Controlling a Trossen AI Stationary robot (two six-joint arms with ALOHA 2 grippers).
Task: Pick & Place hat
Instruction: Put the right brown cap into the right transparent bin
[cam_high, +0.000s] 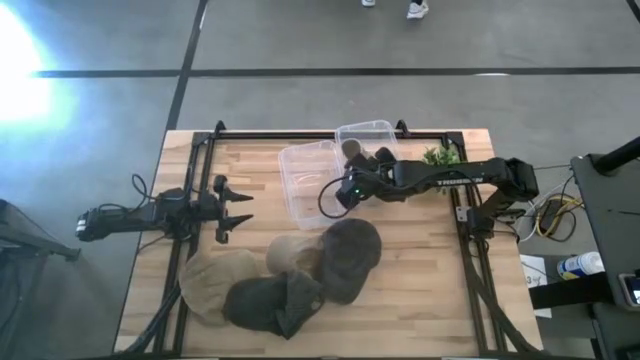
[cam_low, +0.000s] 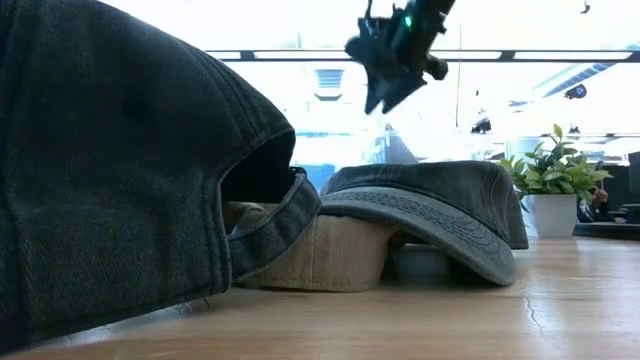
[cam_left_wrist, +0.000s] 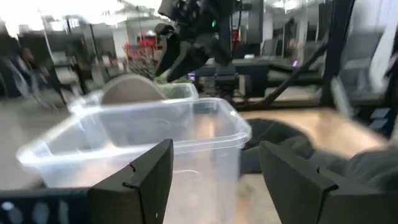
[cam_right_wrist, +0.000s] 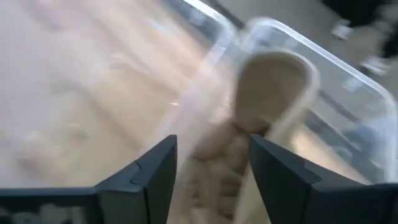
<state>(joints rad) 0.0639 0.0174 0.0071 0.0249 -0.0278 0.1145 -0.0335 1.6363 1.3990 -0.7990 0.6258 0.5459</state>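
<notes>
From above, the wooden table carries two clear plastic bins near its far edge: one toward the middle and a second just behind and to its right. The right gripper reaches across from the right side and hangs over the near bin's right edge. The left gripper waits at the left side of the table with its fingers spread apart. Four hats lie bunched at the near side: a tan hat, a dark hat, a beige hat and a grey-brown hat overlapping it. A small plant stands at the far right.

At table height, a dark hat fills the left foreground. Behind it a grey hat rests on top of a beige one. The right gripper hangs well above them, holding nothing. The potted plant stands at the right.

The left wrist camera shows that arm's fingers parted and empty, with a clear bin just ahead.

The right wrist camera shows its fingers released and apart, with a tan hat lying in a clear bin beyond them.
</notes>
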